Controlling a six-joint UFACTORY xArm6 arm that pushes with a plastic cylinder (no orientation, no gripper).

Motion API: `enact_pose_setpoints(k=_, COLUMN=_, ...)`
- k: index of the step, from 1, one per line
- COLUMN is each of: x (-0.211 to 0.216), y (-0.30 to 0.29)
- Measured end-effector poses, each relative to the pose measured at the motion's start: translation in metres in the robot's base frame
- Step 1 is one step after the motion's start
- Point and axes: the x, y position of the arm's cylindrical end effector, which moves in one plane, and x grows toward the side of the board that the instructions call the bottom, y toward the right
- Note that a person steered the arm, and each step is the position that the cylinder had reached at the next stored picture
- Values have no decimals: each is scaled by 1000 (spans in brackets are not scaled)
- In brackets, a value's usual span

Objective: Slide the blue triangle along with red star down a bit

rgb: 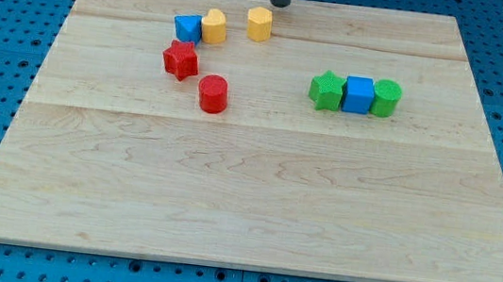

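Observation:
The blue triangle (186, 27) lies near the board's top left, touching a yellow block (213, 26) on its right. The red star (181, 60) sits just below the blue triangle. My tip (280, 3) is at the view's top edge, just inside the board's top rim, up and to the right of both blocks and apart from them. It stands just above and right of a second yellow block (259, 24).
A red cylinder (212, 94) lies below and right of the red star. On the right, a green star-like block (326, 91), a blue cube (358, 94) and a green block (386, 97) stand in a touching row. The wooden board (253, 208) rests on a blue pegboard.

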Motion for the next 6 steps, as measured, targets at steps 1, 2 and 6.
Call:
enact_pose_setpoints(k=1, x=0, y=-37)
enact_pose_setpoints(k=2, x=-1, y=-80)
enact_pose_setpoints(k=6, x=74, y=-126)
